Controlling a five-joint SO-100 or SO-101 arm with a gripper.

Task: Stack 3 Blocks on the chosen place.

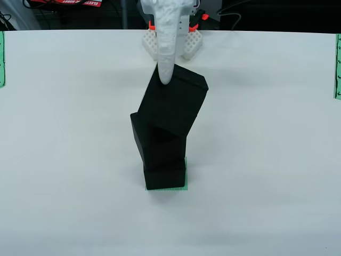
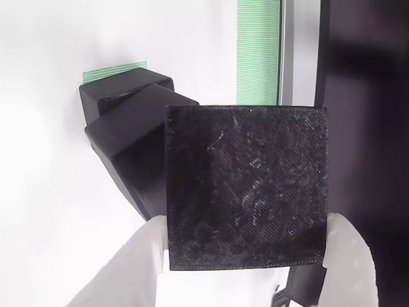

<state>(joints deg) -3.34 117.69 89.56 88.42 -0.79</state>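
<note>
In the front view, two matte black cubes were already piled on the small green-striped square (image 1: 184,188) on the white tabletop (image 1: 69,160). The bottom black cube (image 1: 165,177) sat squarely on the stripes, and the middle black cube (image 1: 154,141) rested on it, turned and tilted out of line. The top black cube (image 1: 175,104) was directly below the white two-finger hand (image 1: 166,74), tilted, with its lower edge touching or just above the middle one; I could not tell which from this angle. Two blocks looked placed, and the third was at the pile but not yet let go, so what seemed left was to settle it flat and release. With the lower cubes skewed, the pile looked likely to tip if it were pushed sideways.

In the view riding on the hand, the textured dotted face of the top black cube (image 2: 246,185) lay right in front, between the white fingers (image 2: 348,256) at either side of its near edge. The hand (image 2: 246,265) was closed about the cube's width and held it by opposite sides. Beyond and to the left, the middle black cube (image 2: 131,153) and the bottom black cube (image 2: 121,86) showed offset, with a sliver of the green-striped square (image 2: 115,69) behind them. A narrow green strip (image 2: 257,51) lay farther off.
</note>
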